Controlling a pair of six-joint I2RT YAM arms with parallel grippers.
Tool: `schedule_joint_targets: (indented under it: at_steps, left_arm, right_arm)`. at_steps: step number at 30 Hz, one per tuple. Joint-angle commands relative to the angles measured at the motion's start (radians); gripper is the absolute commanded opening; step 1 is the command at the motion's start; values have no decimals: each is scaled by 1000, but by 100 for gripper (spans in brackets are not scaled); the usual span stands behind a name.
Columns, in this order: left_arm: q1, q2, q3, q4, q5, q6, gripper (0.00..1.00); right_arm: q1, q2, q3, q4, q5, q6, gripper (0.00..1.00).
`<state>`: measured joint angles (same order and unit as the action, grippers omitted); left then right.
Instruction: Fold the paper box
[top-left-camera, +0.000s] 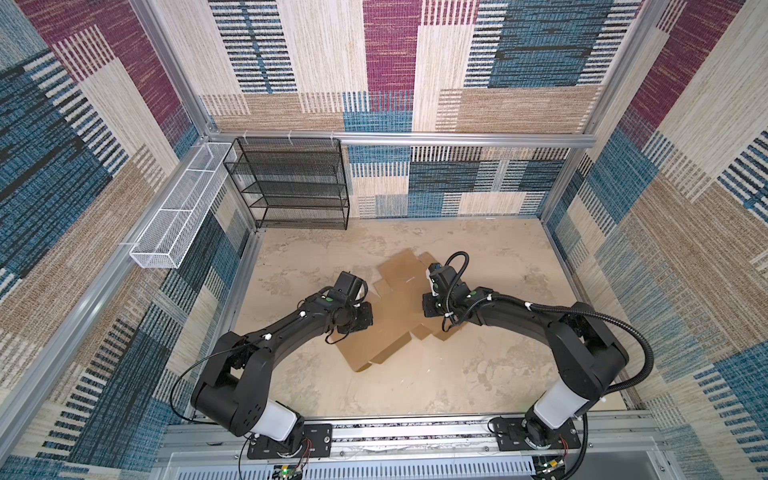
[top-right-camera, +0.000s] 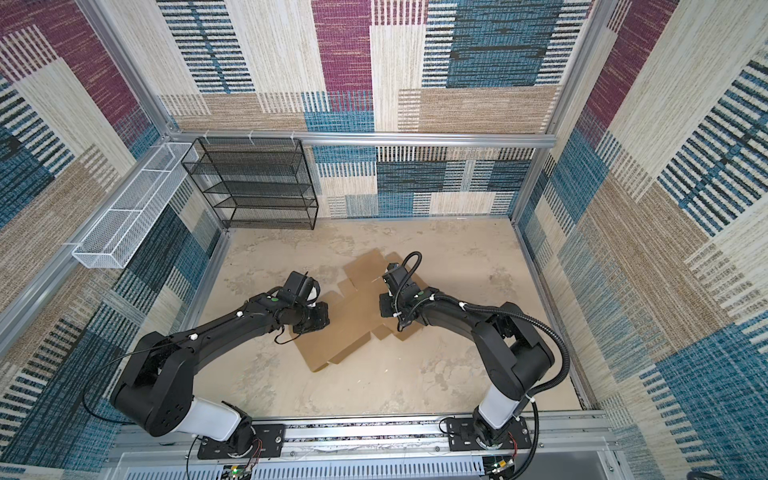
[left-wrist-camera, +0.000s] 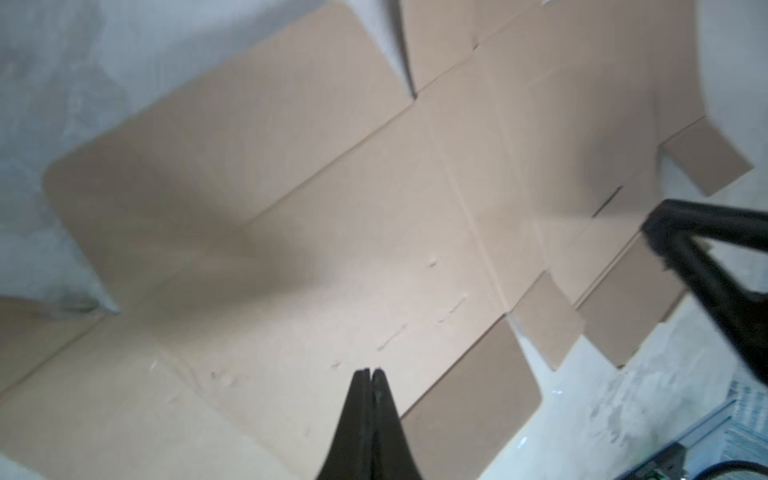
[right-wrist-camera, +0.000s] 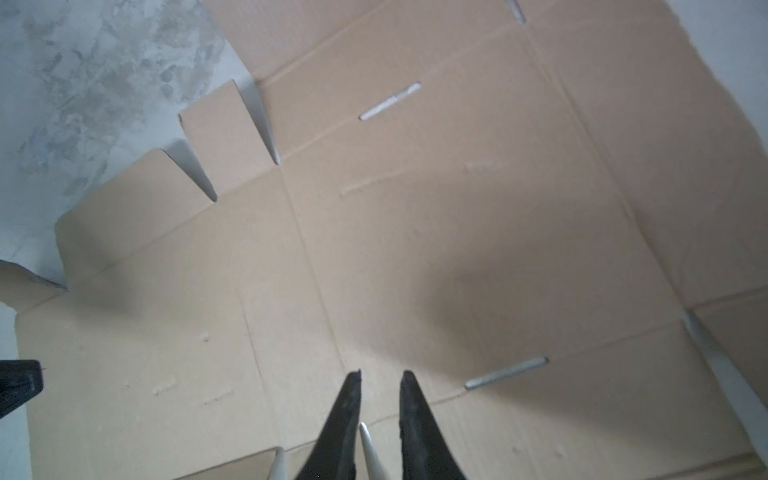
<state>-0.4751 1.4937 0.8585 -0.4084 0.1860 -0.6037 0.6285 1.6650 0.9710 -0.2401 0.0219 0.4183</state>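
Box (top-left-camera: 395, 320) lay unfolded as a flat brown die-cut sheet around the middle of the table (top-left-camera: 519, 365). Its long axis ran diagonally from near-left to far-right in both top views. No walls were raised. The small flaps (right-wrist-camera: 216, 124) along one edge looked slightly lifted and cast thin shadows; the rest was flat on the surface. Left arm (top-left-camera: 266, 336) reached in over the sheet's left edge and right arm (top-left-camera: 519, 307) over its right side, with the bare centre panels between the two wrists. Both wrists hid their fingers in the top views. In the left wrist view, left gripper (left-wrist-camera: 370, 372) was fully closed, tips pressed together with nothing between them, sitting over a large panel near a crease. Couldn't tell whether the tips touched the cardboard. In the right wrist view, right gripper (right-wrist-camera: 380, 374) was cracked apart by a narrow gap. Bare cardboard showed through the gap and it gripped nothing. It sat over the sheet just beside one slit (right-wrist-camera: 507, 373); a second slit lay farther across the same panel. Contact with the box there was also unclear. Black mesh rack (top-left-camera: 299, 183) stood against the back wall at far left, and white basket (top-left-camera: 178, 216) hung on the left wall. Both were well apart from the box.
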Motion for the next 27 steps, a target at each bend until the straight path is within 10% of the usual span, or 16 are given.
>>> schedule_joint_targets:
  at_steps: [1,27]
  left_arm:
    - [2,-4,-32,-26,-30,56,0]
    - [-144,-33,-264,152,27,-233,0]
  right_arm:
    - [-5,17,5,3,32,21,18]
    - [-79,380,229,102,-134,-64,15]
